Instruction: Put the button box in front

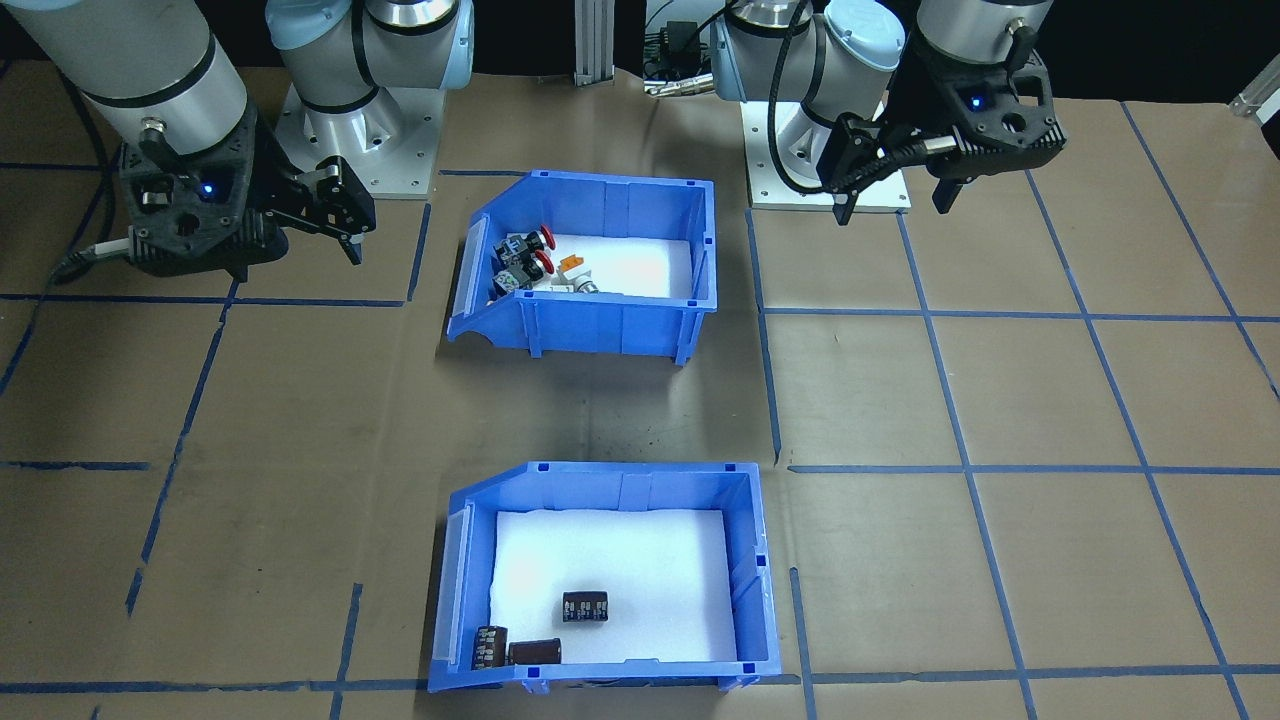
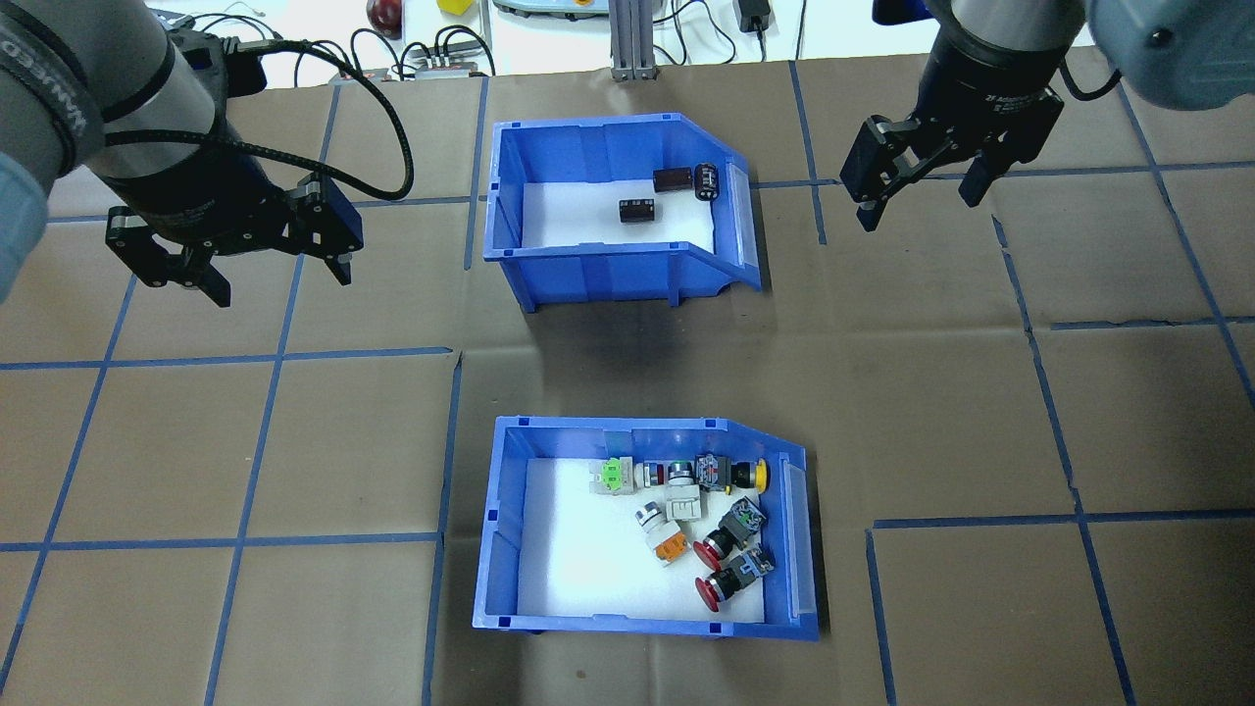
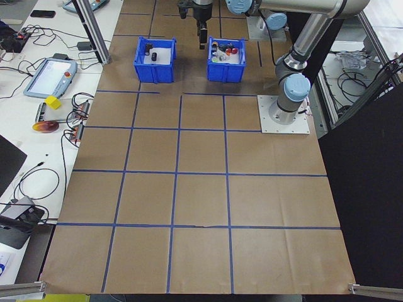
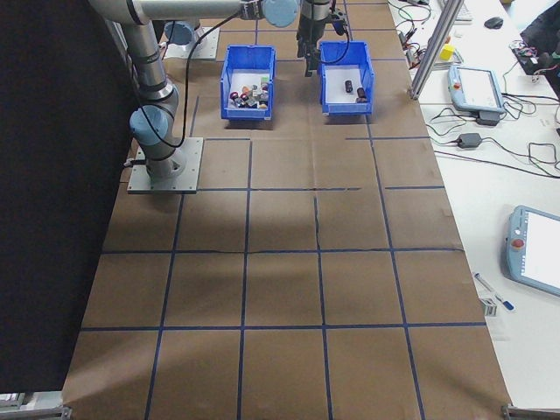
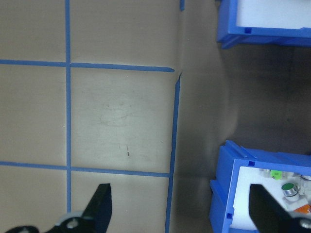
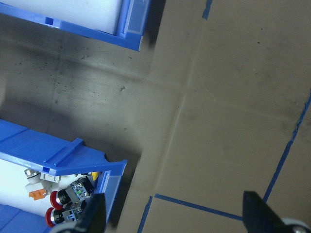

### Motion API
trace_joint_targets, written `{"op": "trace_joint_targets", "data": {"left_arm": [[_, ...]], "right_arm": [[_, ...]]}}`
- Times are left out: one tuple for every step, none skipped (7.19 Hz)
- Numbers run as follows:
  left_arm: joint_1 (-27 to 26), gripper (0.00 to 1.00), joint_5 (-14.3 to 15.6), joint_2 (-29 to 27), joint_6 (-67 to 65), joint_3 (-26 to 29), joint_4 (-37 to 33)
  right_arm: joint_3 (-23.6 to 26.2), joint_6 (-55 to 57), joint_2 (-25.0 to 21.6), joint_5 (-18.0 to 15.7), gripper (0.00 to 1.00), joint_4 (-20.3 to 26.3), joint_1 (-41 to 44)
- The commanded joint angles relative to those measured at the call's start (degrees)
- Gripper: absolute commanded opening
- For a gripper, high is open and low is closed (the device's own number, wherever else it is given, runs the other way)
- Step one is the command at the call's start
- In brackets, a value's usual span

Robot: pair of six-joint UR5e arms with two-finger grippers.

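Two blue bins on the bench [image 2: 294, 441], set apart in a line, likely so one can be picked and moved.

Button box [image 2: 500, 549] close to the robot, holding red, yellow, orange and green push buttons [image 2: 706, 510] on white foam.

Other bin [image 2: 588, 270] beyond the button box, holding three dark cylinders [image 2: 637, 210].

Left gripper [image 2: 275, 270] and right gripper [image 2: 917, 201] both spread wide, grasping nothing, hanging high on either side of that far bin.
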Motion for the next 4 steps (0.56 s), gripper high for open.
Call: {"op": "trace_joint_targets", "data": {"left_arm": [[-0.85, 1.00, -0.29, 1.41, -18.85, -4.36, 2.02], [-1.21, 0.99, -0.81, 2.12, -30.84, -6.73, 2.45], [-2.26, 0.99, -1.16, 3.78, -40.10, -9.10, 2.37], [-4.96, 0.99, -1.16, 4.84, -50.20, -12.08, 3.07]], "right_arm": [[-2.14, -6.85, 5.12, 0.36, 1.00, -6.54, 1.66], [-4.68, -12.97, 8.54, 0.01, 1.00, -7.27, 5.07], [-7.75, -18.68, 11.53, -0.51, 1.00, -7.45, 8.23], [-9.43, -26.57, 13.74, -0.43, 1.00, -7.54, 10.26]]}}
